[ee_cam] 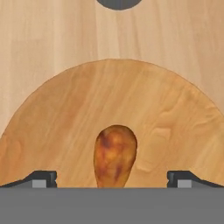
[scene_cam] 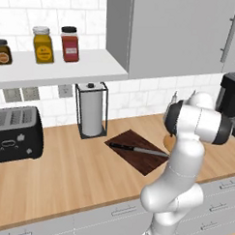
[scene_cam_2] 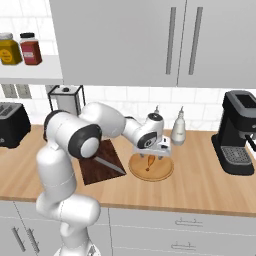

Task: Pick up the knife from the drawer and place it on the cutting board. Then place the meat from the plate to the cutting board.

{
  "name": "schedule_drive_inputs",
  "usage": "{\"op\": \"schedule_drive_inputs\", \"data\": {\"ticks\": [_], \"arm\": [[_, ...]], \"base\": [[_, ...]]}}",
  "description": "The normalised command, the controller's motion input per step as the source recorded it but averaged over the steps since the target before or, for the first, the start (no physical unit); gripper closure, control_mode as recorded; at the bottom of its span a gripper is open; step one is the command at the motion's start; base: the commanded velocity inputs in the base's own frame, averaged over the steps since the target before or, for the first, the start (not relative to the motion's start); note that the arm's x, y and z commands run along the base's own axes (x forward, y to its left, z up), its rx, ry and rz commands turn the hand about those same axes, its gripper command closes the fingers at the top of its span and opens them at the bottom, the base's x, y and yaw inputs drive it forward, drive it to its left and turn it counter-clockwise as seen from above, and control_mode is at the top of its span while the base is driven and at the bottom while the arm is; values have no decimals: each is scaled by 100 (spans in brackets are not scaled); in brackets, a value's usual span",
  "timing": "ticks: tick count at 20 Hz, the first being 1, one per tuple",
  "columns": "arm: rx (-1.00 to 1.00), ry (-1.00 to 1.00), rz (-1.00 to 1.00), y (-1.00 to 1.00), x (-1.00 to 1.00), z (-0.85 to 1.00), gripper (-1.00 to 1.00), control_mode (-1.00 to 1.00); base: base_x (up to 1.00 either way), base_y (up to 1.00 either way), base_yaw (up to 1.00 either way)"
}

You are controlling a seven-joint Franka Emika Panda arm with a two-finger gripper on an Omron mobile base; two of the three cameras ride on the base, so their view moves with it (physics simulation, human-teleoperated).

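End effector (scene_cam_2: 152,158) spread wide over meat (ee_cam: 114,155), mid-plate (ee_cam: 175,113), knife (scene_cam: 137,149) on cutting board (scene_cam: 141,161)

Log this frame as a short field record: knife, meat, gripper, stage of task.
knife: lying on the cutting board
meat: on the round wooden plate, right of the board
gripper: open, above the meat, fingertips either side of it, not closed on it
stage: knife placed; meat not yet picked up

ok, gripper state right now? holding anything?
Gripper: open, holding nothing, fingertips either side of the meat on the plate.
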Motion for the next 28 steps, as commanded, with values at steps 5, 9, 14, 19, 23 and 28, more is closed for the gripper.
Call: {"op": "schedule_drive_inputs", "data": {"ticks": [5, 9, 14, 19, 23, 28], "arm": [[1, 0, 0, 0, 7, -30, -100, -100], [1, 0, 0, 0, 2, -30, -100, -100], [0, 2, 0, 0, -2, -20, 100, -100], [1, -1, 0, 14, -27, 0, 100, -100], [0, -9, 0, 33, -51, 17, 100, -100], [0, -5, 1, 77, -23, 51, 100, -100]], "base": [[0, 0, 0], [0, 0, 0], [0, 0, 0], [0, 0, 0], [0, 0, 0], [0, 0, 0]]}}
